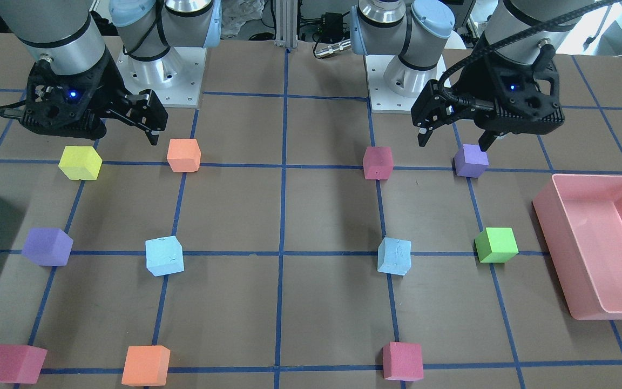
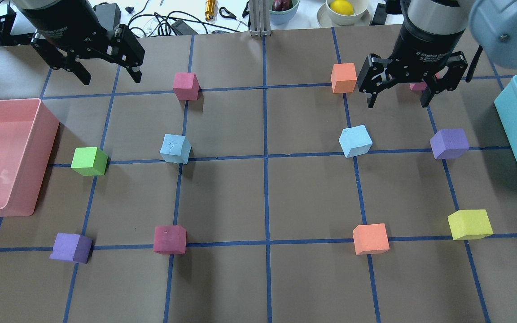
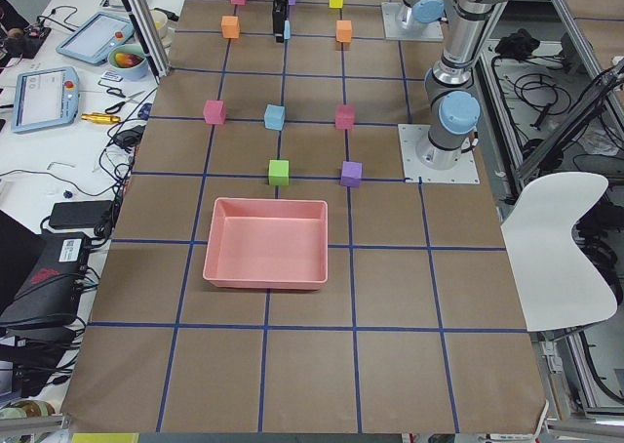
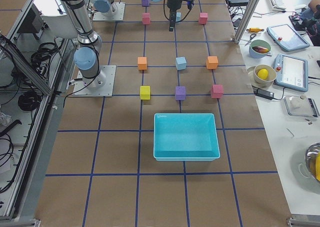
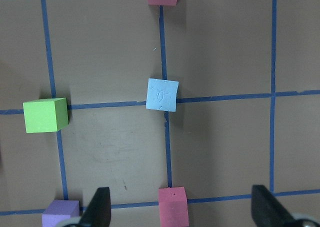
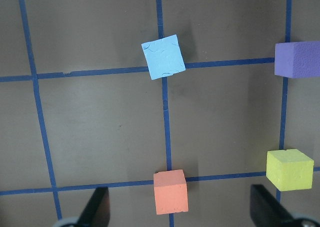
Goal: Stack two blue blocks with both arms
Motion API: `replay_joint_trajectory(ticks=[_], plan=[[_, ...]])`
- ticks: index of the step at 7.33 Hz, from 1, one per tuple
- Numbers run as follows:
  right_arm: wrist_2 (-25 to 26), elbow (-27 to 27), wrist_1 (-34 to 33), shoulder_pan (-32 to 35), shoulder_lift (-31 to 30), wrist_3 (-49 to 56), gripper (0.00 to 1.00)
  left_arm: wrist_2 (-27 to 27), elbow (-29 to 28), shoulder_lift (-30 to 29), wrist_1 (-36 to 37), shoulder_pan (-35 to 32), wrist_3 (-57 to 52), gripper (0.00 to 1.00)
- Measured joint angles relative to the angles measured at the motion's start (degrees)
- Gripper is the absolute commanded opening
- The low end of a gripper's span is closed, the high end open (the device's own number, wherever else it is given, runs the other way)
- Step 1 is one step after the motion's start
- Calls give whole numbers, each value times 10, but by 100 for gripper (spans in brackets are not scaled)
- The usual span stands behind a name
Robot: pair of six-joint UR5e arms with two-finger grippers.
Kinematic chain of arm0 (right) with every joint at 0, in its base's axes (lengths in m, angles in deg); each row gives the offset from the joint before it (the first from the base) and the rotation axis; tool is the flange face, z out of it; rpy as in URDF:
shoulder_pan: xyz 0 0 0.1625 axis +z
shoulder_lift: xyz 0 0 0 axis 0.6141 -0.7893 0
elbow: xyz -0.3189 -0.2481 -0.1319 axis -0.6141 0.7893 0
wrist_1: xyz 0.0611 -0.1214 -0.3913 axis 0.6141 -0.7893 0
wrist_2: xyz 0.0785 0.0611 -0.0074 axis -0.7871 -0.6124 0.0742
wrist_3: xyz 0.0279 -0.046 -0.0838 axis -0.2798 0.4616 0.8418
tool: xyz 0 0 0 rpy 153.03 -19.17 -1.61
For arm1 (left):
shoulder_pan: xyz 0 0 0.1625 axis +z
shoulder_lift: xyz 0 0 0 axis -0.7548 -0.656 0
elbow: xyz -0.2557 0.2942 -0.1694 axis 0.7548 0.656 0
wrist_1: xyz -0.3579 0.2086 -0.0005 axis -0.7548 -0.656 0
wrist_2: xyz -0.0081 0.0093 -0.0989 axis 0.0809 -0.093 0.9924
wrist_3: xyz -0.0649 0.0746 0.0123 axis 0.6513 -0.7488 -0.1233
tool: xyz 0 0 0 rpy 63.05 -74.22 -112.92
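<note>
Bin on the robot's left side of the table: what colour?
Pink. The bin shows best in the left exterior view.

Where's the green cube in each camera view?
Front-facing: green cube mid-right, left of pink bin.
Overhead: cube left, right of bin.
Exterior left: cube centre, just beyond bin.
Exterior right: not visible.
Left wrist: cube left edge.
Right wrist: absent.
Landmark: the pink bin.

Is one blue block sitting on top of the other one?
No, one blue block lies far from the other blue block, nothing on either.
</note>
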Motion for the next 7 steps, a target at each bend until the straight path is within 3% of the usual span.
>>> replay_joint_trajectory(ticks=[7], plan=[[0,-3,2,0,3,6,100,1,3,0,0,-3,3,100]])
